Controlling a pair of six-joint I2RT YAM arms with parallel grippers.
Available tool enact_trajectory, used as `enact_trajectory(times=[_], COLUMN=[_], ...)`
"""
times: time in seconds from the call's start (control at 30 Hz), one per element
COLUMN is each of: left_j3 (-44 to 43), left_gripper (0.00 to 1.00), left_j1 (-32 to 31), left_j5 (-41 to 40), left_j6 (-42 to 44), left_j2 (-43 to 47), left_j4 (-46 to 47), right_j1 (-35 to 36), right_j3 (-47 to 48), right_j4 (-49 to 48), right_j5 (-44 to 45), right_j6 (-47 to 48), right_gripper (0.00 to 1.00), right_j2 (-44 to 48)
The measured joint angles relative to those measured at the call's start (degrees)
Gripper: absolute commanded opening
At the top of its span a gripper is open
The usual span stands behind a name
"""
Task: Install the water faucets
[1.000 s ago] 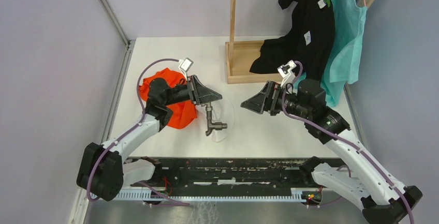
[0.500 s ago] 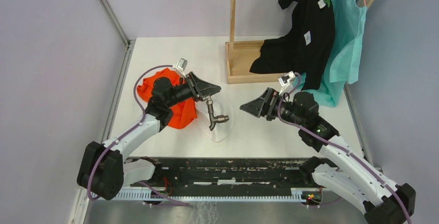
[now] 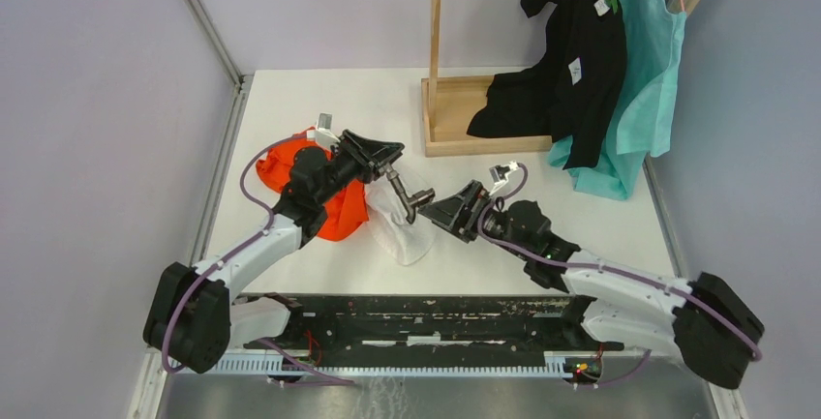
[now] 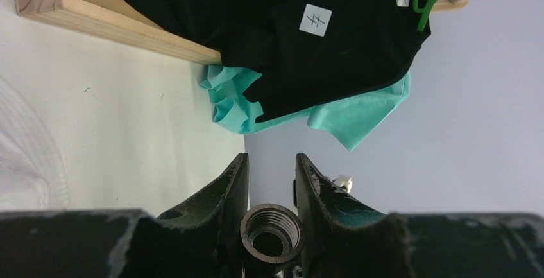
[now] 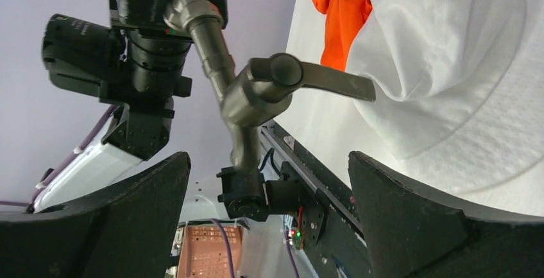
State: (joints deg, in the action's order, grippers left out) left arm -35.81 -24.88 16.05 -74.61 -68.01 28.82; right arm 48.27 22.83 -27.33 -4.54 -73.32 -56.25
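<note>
**A:** Our left gripper (image 3: 389, 164) is clamped on the faucet (image 3: 411, 196) by its threaded end. It holds the faucet in the air above the white cloth (image 3: 405, 235).

**B:** Our right gripper (image 3: 434, 208) stands wide open with nothing in it. It is over the cloth too, just beside the faucet's elbow.

**A:** We judge this to be a hand-over, or a second grip for fitting the faucet. How do we do it well?

**B:** We'd bring the right jaws around the straight pipe below the elbow. We'd avoid the lever, which may swing. We'd close squarely across the pipe and hold the left grip firm until the right one has it.

**A:** The metal is dull grey-brown, smooth and round, so we think it could roll between flat pads.

**B:** Agreed. The open end is a thick ring with threads inside, and the lever is a flattened bar on a round hub. The cloth below looks soft and finely ribbed, so we think it would cushion a slip. The orange cloth (image 3: 329, 211), left of the white one, lies crumpled.
</note>
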Motion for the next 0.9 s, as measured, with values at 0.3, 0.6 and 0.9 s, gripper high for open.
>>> enact_trajectory(times=[0.3,0.6,0.9], left_j3=[0.6,1.4,2.4], left_gripper=[0.03,0.03,0.72], left_j1=[-0.4,-0.4,-0.8], left_j5=[-2.8,-4.0,-4.2], left_j6=[-2.2,-4.0,-5.9], left_j2=[0.3,0.7,2.8], left_j4=[0.8,1.5,2.6], right_j1=[3.4,4.5,4.9], right_j3=[0.1,2.5,0.6], right_j4=[-26.1,-46.1,-47.9], right_j5=[2.8,3.7,7.9], right_j6=[-0.8,-4.7,-2.8], right_gripper=[0.78,0.41,0.01], right_j2=[-19.1,-32.2,-28.9])
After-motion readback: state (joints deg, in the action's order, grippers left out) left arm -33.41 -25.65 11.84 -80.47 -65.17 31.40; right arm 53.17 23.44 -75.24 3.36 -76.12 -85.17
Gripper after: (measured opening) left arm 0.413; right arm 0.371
